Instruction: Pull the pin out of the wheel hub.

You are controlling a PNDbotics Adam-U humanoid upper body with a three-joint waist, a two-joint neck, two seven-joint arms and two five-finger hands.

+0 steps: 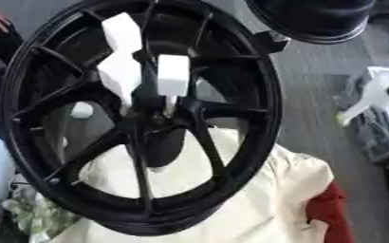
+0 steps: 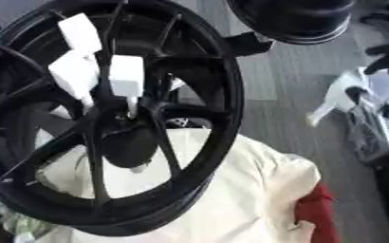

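Large black spoked alloy wheel (image 1: 140,118) stands tilted at frame left, resting on a cream cloth (image 1: 256,199). White blocky pieces (image 1: 135,61), possibly a hand, sit at the hub (image 1: 152,121); cannot tell their grip. Pin not discernible. Red fabric (image 1: 335,213) lower right; grey floor (image 1: 314,95) beyond.

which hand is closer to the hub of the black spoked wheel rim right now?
Left, apparently: the left hand sits just above the hub, entering from the top. The right hand is at the right edge of the view.
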